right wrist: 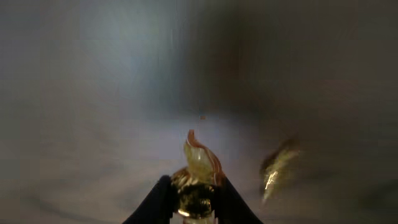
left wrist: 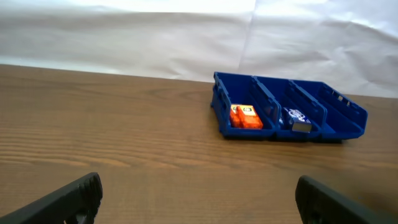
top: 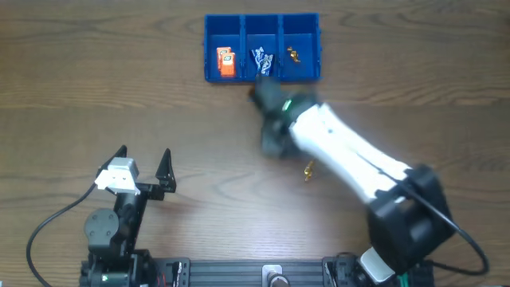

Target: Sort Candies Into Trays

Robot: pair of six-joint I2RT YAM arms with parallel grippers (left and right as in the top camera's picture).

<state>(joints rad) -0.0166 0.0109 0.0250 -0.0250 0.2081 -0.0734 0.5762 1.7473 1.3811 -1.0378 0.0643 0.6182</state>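
A gold-wrapped candy is clamped by the right gripper near the top-centre blue tray, while the left gripper is spread open at lower left.

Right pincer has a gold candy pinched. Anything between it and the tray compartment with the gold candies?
Nothing visible. The right pincer, shut on the gold candy, is close to the front wall of the blue tray in the top view; no object shows between it and the gold candies' compartment. Its wrist view is blurred.
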